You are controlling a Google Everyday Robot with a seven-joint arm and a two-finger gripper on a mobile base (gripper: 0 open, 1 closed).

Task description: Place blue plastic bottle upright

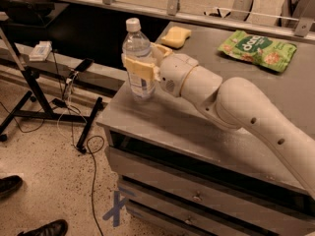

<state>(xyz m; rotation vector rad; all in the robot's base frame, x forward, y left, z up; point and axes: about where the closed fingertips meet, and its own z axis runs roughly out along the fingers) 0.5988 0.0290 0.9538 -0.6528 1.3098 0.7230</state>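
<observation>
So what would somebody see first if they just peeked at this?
Probably the big white robot arm reaching across the grey table. Its yellow-padded gripper is shut around a clear bluish plastic bottle with a white cap, held upright near the table's front corner. After that, the bright green snack bag lying flat at the table's far side.

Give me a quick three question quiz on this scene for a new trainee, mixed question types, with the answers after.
1. True or false: the clear ribbed plastic bottle with the white cap lies on its side.
2. The tool is: A) resting on the floor, B) clamped round the bottle's middle near the grey table's front corner, C) inside a drawer.
3. Fill in: the yellow ___ lies beyond the bottle, near the table's far edge.
Key: 1 false, it is upright; 2 B; 3 sponge.
</observation>
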